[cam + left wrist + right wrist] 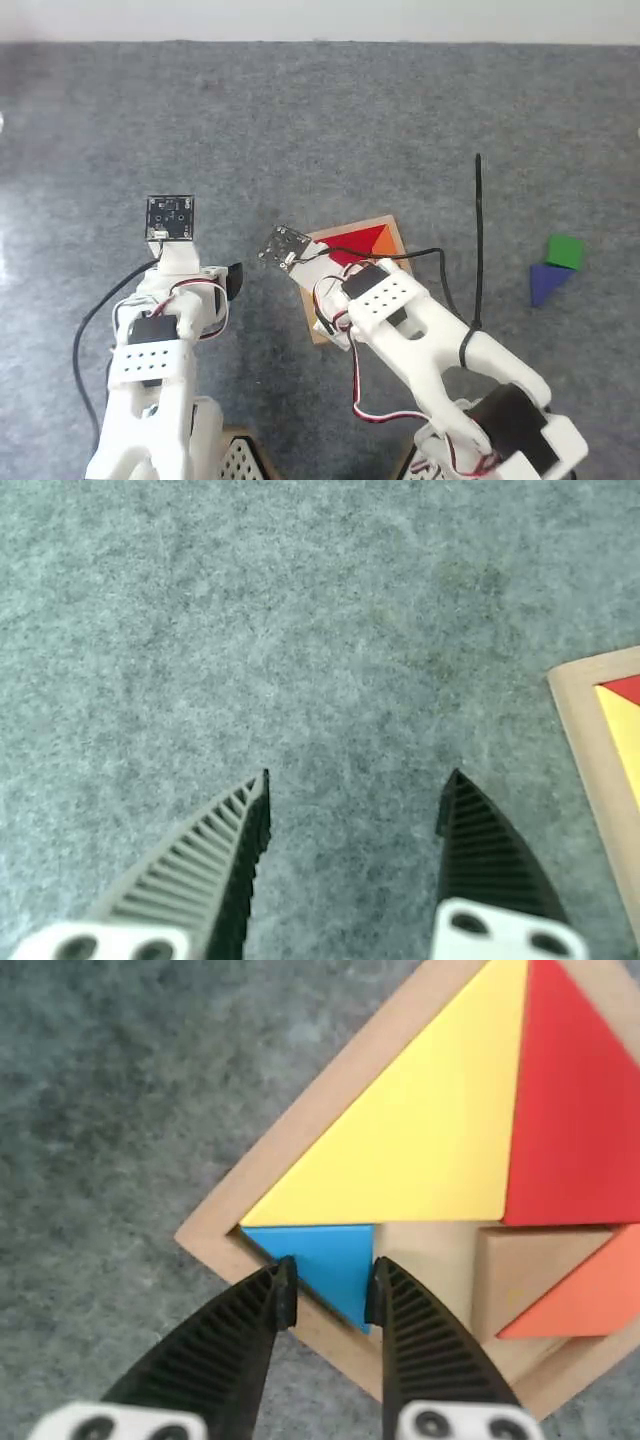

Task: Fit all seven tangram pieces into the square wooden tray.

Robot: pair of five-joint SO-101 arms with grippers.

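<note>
The right fingers [240,1340] are clamping the cyan triangle [330,1255] in the tray [330,1110], the left fingers [200,870] gaping; green square [565,251], navy triangle [545,282] waiting outside

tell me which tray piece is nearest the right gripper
The light blue triangle, in the tray corner beside the yellow triangle; the right gripper is over it.

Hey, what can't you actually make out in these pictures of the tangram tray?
High view: the right arm covers most of the wooden tray.
Right wrist view: tray runs off the edges; whether the right gripper clamps the blue triangle is unclear.
Left wrist view: the edge cuts off all but one tray corner.
High view: green piece and dark blue piece too small to tell if touching.
</note>
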